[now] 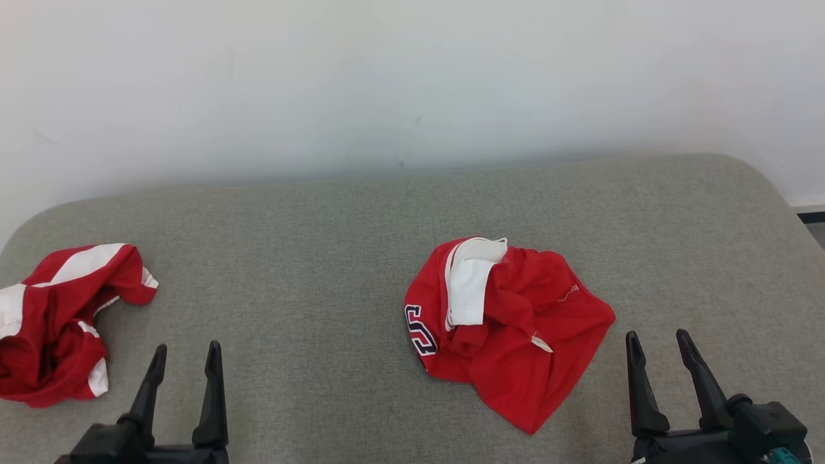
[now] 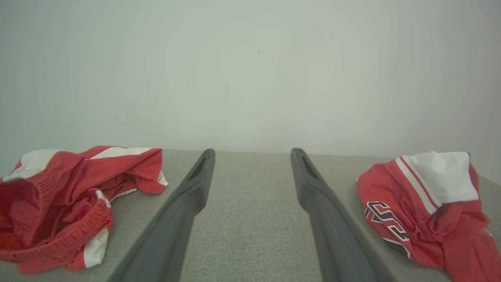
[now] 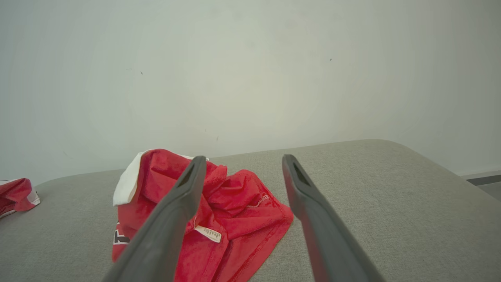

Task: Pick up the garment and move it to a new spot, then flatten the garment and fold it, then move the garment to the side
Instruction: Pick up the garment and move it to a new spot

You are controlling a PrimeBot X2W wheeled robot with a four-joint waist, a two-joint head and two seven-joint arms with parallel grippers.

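Lying bunched at the left edge of the grey padded surface point(image 1: 309, 258) is a spare red-and-white garment point(image 1: 51, 322). From the head view it is just a heap with white stripes. The left wrist view, looking low across the padding, adds a ribbed elastic band curling along its near side.

Just right of that heap, at the near edge, the left gripper point(image 1: 187, 348) hovers with its two dark fingers apart and nothing between them. Bare grey fabric shows in the gap.

Right of centre lies the crumpled red garment point(image 1: 515, 335), well apart from the spare one. A white panel is folded over its far top and a dark outlined number sits on its left side. The left wrist view shows that number clearly, while the right wrist view catches only a sliver of it. That view does pick out a small white label and a stitched hem on the garment's right.

Just right of the garment, at the near edge, the right gripper point(image 1: 657, 335) also has its fingers spread and holds nothing. A plain white wall point(image 1: 387, 77) stands behind.
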